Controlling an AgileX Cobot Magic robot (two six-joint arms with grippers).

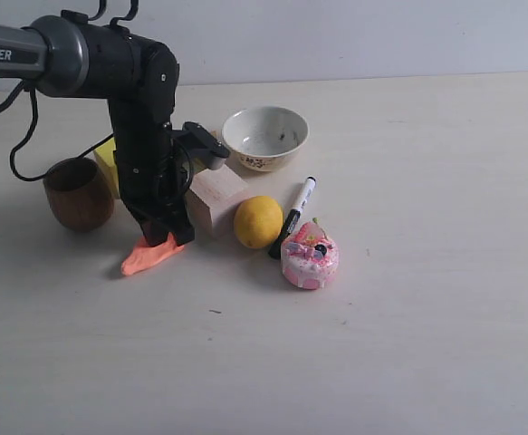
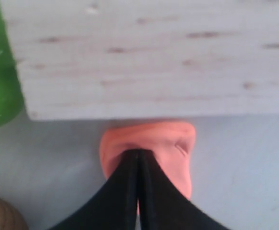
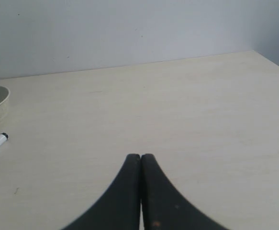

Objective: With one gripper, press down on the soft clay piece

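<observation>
The salmon-orange clay piece (image 1: pixel 146 257) lies flat on the table in front of the wooden cube (image 1: pixel 211 197). My left gripper (image 1: pixel 166 237) stands upright over its right end, shut, with the tips resting on the clay. Seen from the left wrist, the shut left gripper (image 2: pixel 139 153) digs into the clay piece (image 2: pixel 172 143), which is dented around the tips and lies just short of the cube (image 2: pixel 144 57). Over bare table, my right gripper (image 3: pixel 140 157) is shut with nothing in it; it is outside the exterior view.
A wooden cup (image 1: pixel 79 193) and a yellow block (image 1: pixel 106 163) stand to the left of the arm. A white bowl (image 1: pixel 265 138), lemon (image 1: pixel 258 222), black marker (image 1: pixel 292 217) and pink toy cake (image 1: pixel 310 256) lie to the right. A green object (image 2: pixel 0 81) borders the cube.
</observation>
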